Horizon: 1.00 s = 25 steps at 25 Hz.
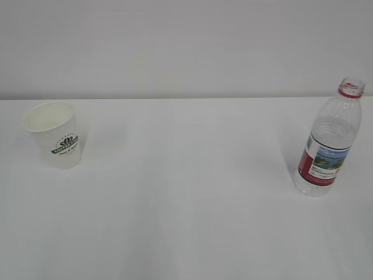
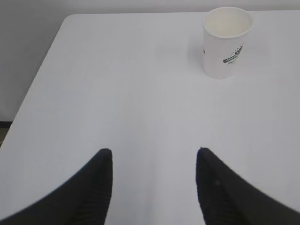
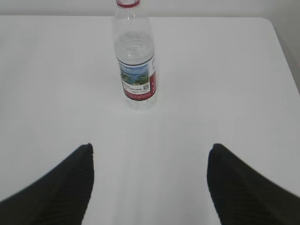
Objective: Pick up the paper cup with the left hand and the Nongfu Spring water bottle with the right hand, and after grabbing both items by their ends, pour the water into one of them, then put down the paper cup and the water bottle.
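Note:
The white paper cup (image 1: pixel 54 135) with a green round logo stands upright at the left of the white table; the left wrist view has the cup (image 2: pixel 226 42) far ahead and to the right. My left gripper (image 2: pixel 154 151) is open with only bare table between its fingers. The capless Nongfu Spring water bottle (image 1: pixel 328 142) stands upright at the right, with a red neck ring and a red-and-white label. The bottle (image 3: pixel 135 58) is well ahead of my right gripper (image 3: pixel 150 146), slightly left of centre. That gripper stands wide open and empty. Neither arm shows in the exterior view.
The white table (image 1: pixel 186 210) ends at a rounded far-left corner (image 2: pixel 70 18) and a rounded far-right corner (image 3: pixel 267 21). A plain pale wall (image 1: pixel 186 46) runs behind the table.

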### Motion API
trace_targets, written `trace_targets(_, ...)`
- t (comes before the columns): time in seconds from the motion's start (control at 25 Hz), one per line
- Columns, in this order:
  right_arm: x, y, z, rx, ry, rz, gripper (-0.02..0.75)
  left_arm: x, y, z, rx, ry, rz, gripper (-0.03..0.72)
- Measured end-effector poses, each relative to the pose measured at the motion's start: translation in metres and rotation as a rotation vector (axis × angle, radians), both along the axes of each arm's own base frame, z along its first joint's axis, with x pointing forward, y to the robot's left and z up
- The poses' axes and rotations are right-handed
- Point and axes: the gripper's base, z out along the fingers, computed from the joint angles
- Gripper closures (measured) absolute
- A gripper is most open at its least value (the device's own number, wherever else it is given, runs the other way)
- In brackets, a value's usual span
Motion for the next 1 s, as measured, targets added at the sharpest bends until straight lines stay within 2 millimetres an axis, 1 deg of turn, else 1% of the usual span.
trace_targets(0.2,0.009,0.003,0.007,0.029,-0.019,0.015,0.170,0.012,0.000,0.010,0.002,0.038,-0.002,0.273)
trace_targets(0.44,0.020,0.006,0.011,0.060,-0.047,0.026,0.170,0.027,-0.001,0.021,0.005,0.026,-0.011,0.273)
trace_targets(0.8,0.033,0.009,0.018,0.093,-0.095,0.033,0.170,0.048,-0.002,0.025,0.010,0.030,-0.022,0.273)
trace_targets(1.0,0.037,0.009,0.020,0.097,-0.113,0.032,0.170,0.052,-0.003,0.026,0.012,0.014,-0.026,0.273)
